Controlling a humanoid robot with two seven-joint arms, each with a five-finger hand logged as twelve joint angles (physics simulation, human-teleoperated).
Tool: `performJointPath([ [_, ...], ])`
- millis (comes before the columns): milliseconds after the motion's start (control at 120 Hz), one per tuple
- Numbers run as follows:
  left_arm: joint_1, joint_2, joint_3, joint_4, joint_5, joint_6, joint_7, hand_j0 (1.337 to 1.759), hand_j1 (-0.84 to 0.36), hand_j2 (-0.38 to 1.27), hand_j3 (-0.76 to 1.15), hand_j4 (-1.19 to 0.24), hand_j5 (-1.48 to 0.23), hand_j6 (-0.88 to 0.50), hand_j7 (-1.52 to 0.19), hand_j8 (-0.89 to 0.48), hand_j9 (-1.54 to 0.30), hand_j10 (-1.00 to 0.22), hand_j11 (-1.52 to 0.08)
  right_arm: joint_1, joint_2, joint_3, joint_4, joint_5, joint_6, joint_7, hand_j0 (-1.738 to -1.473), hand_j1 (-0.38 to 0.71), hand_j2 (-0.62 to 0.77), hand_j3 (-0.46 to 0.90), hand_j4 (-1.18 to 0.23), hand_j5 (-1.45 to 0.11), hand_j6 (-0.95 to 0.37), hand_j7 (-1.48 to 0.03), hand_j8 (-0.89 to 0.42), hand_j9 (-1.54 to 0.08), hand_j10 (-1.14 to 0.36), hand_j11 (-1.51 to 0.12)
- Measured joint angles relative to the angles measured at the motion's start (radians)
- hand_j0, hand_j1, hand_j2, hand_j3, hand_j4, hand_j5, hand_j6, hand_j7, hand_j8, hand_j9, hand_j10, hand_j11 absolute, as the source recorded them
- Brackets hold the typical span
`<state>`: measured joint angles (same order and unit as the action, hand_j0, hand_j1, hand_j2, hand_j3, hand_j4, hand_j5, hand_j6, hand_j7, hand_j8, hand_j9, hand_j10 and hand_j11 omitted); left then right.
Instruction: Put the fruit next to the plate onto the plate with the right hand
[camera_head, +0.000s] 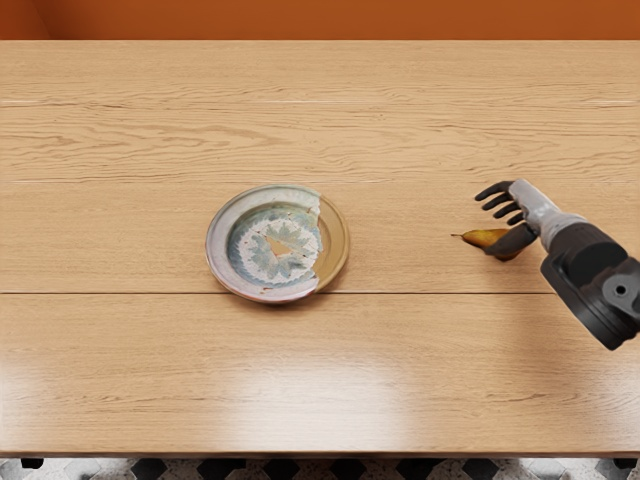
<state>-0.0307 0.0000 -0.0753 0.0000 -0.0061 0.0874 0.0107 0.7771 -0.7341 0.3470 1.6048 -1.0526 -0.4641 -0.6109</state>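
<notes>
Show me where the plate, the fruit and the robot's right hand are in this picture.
plate (338, 245), head view, on its tan right rim.
fruit (482, 238), head view, on its yellow body.
right hand (520, 212), head view, on the palm just behind the fingers.

I read this as a simulated home dining area. Indicators: a long light-oak plank table (320, 380), a burnt-orange painted wall (320, 18) behind it, a black-and-white checkered tile floor (300, 468) below its near edge, and a round glazed ceramic plate (338, 240) on the tabletop.
</notes>
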Motion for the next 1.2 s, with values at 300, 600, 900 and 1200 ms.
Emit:
performJointPath([
  [300,0.0,0.0,0.0,0.0,0.0,0.0,0.0,1.658,0.35,0.0,0.0,0.0,0.0,0.0,0.0,0.0,0.0,0.0,0.0,-0.01,0.041,0.0,-0.041,-0.004,-0.034,0.0,-1.658,0.02,-0.06,0.0,-0.31,-0.41,-0.32,-0.41,-0.31,-0.41,-0.31,-0.41],
  [600,0.0,0.0,0.0,0.0,0.0,0.0,0.0,1.658,0.35,0.0,0.0,0.0,0.0,0.0,0.0,0.0,0.0,0.0,0.0,-0.031,0.061,0.0,-0.063,-0.005,-0.042,0.0,-1.658,0.1,-0.07,0.0,-0.38,-0.49,-0.38,-0.49,-0.38,-0.49,-0.38,-0.49],
  [900,0.0,0.0,0.0,0.0,0.0,0.0,0.0,1.658,0.35,0.0,0.0,0.0,0.0,0.0,0.0,0.0,0.0,0.0,0.0,-0.04,0.084,0.007,-0.068,-0.002,-0.055,0.0,-1.658,0.26,-0.1,0.0,-0.51,-0.65,-0.51,-0.66,-0.51,-0.65,-0.47,-0.66],
  [1200,0.0,0.0,0.0,0.0,0.0,0.0,0.0,1.658,0.35,0.0,0.0,0.0,0.0,0.0,0.0,0.0,0.0,0.0,0.0,-0.052,0.087,0.009,-0.068,-0.002,-0.08,0.0,-1.656,0.35,-0.01,0.0,-0.57,-0.71,-0.56,-0.72,-0.52,-0.73,-0.48,-0.74],
])
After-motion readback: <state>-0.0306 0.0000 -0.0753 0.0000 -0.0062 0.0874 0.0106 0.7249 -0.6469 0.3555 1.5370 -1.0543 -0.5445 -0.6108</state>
